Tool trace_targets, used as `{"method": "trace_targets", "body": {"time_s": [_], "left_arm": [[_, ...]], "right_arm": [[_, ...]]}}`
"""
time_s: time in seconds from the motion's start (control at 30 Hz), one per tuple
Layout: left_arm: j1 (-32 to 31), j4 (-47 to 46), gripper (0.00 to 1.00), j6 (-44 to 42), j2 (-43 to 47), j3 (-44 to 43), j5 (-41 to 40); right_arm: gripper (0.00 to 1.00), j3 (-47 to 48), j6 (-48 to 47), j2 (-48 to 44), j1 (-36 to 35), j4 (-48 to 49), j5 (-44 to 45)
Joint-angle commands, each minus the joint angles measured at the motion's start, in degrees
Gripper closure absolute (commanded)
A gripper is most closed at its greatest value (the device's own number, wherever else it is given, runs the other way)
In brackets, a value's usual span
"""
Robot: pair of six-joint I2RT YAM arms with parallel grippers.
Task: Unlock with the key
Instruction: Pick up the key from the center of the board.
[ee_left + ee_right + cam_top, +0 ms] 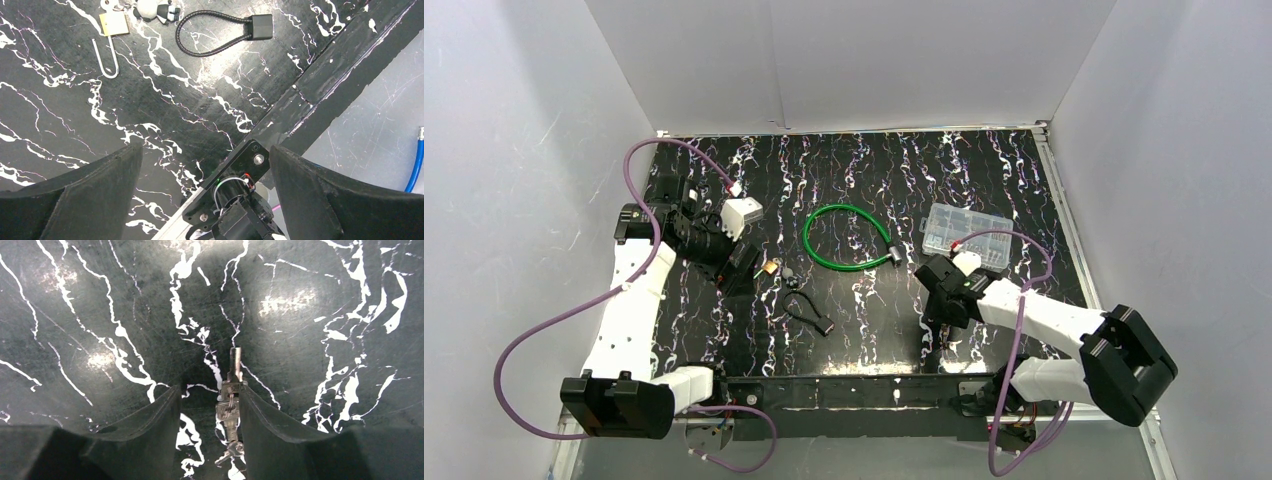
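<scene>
Black marbled table (1024, 170). Right fingers (145, 430) sit low over its near right part, partly open, straddling the key bunch (232, 390) lying flat. Keys touch one finger with a gap to the other, so not clamped. Left fingers (90, 185) spread wide, holding nothing, over the left part of the table. Brass padlock (114, 23) with long shackle lies just beyond them, black cable loop lock (220, 35) near it. Green cable (844, 240) and clear box (967, 232) lie farther back.

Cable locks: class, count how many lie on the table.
2. The green cable lock lies centre, toward the back; the black cable lock lies nearer the front, beside the brass padlock. None appears hidden.
</scene>
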State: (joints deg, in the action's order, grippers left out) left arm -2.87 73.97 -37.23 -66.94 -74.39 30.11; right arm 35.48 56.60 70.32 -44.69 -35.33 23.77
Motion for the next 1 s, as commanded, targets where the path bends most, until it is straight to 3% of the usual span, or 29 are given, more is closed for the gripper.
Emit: {"method": "trace_targets", "body": {"time_s": [0.0, 0.23, 0.33, 0.5, 0.73, 0.97], "left_arm": [[-0.56, 1.58, 0.02, 0.93, 0.47, -1.62, 1.55], [-1.16, 1.08, 0.02, 2.38, 0.58, -1.92, 1.25], [-1.39, 0.93, 0.02, 2.86, 0.98, -1.76, 1.03], [-1.90, 0.88, 0.02, 3.69, 1.74, -1.77, 0.47], [-3.69, 2.17, 0.02, 3.81, 1.72, -3.84, 0.96], [-4.97, -1.87, 0.02, -0.31, 7.73, 0.49, 12.37]], "right_arm": [[0.48, -2.44, 0.83, -1.57, 0.13, 1.72, -0.64], [0.58, -4.12, 2.03, -2.03, 0.17, 2.21, -2.26], [0.77, -3.92, 1.56, -2.12, 0.13, 2.56, -2.36], [0.99, -2.61, -0.24, -2.72, 0.13, 3.13, -2.93], [0.99, 3.18, -5.84, -12.79, -1.75, 3.73, -7.23], [0.99, 8.22, -15.23, -17.37, -3.51, 11.95, -25.44]]}}
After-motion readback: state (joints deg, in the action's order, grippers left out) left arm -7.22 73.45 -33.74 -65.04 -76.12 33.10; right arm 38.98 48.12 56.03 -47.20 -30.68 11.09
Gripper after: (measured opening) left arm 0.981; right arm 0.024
